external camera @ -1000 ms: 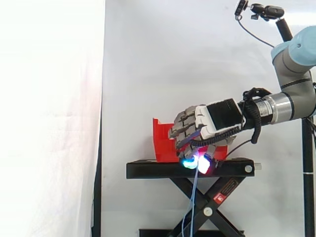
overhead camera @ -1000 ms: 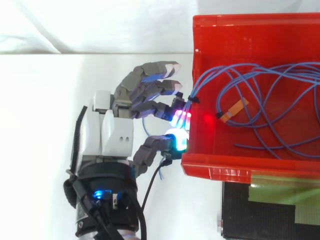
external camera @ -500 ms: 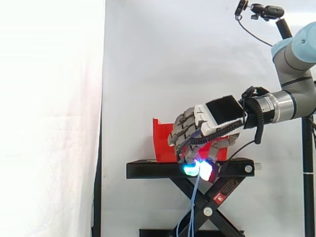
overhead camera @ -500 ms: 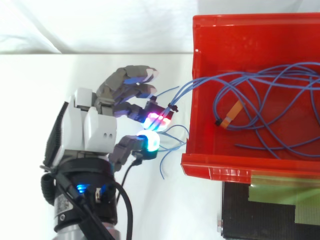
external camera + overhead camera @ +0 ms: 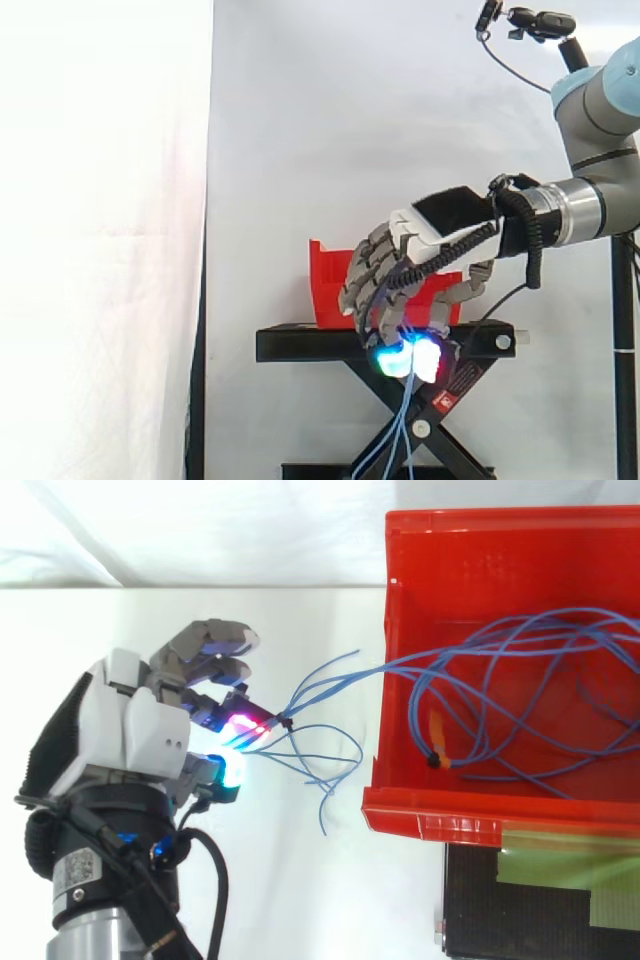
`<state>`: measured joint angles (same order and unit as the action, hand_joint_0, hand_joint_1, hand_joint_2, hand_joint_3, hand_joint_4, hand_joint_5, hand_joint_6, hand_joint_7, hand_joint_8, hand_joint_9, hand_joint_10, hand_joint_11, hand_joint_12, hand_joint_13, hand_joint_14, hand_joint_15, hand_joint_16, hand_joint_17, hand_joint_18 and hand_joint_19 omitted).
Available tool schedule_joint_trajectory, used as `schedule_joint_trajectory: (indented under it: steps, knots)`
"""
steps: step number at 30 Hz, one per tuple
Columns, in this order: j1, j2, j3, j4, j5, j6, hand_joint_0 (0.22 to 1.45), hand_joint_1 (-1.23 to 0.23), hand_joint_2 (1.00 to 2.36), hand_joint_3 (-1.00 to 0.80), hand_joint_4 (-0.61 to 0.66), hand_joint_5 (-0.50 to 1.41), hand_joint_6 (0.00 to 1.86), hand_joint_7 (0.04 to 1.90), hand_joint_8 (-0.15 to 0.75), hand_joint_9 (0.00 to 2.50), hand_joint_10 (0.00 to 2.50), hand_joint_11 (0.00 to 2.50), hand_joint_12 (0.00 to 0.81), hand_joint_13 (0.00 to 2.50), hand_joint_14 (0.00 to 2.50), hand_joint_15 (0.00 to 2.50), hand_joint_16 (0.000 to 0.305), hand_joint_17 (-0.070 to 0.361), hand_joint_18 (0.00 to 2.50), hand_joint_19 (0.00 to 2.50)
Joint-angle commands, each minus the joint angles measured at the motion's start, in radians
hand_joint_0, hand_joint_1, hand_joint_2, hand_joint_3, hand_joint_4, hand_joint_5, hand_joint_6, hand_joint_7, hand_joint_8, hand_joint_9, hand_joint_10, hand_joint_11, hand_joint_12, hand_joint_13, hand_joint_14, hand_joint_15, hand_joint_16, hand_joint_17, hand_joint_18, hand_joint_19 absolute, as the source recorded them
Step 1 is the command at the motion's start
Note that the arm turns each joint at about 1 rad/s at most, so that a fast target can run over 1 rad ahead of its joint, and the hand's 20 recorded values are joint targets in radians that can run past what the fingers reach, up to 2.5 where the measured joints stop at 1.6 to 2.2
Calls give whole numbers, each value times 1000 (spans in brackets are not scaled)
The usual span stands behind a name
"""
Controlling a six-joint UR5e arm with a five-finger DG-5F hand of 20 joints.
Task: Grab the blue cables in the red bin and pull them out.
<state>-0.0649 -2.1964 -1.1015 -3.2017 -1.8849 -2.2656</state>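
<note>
In the top view my hand (image 5: 140,730) is left of the red bin (image 5: 400,810), well clear of its left wall. Its glowing fingertips (image 5: 240,725) and thumb pinch a bundle of blue cables (image 5: 330,685) at a black tie. The cables stretch right from the pinch over the bin's left rim and spread in loops (image 5: 520,700) on the bin floor, with an orange tag (image 5: 437,728) among them. Loose cable ends curl below the pinch. From the side, the hand (image 5: 430,240) points left and slightly down in front of the bin (image 5: 330,290), and cable ends (image 5: 395,430) hang under the glowing fingertips.
The bin sits on a black scissor-lift stand (image 5: 300,343) before a white curtain. A black and green block (image 5: 540,900) lies just below the bin in the top view. Open white floor surrounds the hand on the left.
The hand has drawn away from the bin's wall to the left, keeping its pinch. More cable now spans the gap, and the loops and orange tag have slid toward the left wall.
</note>
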Motion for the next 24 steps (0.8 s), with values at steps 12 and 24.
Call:
schedule_joint_trajectory:
  steps: [12, 24]
  knots:
    - [27, 0, 94, -3, 38, 735, 894, -827, 1000, -1000, 58, 1042, 634, 646, 222, 948, 24, 555, 289, 787, 20, 478, 38, 85, 657, 635]
    - [77, 6, 103, -17, 417, 1808, 894, -826, 1000, -1000, 51, 1041, 634, 646, 221, 948, 22, 559, 288, 790, 19, 474, 38, 85, 658, 636]
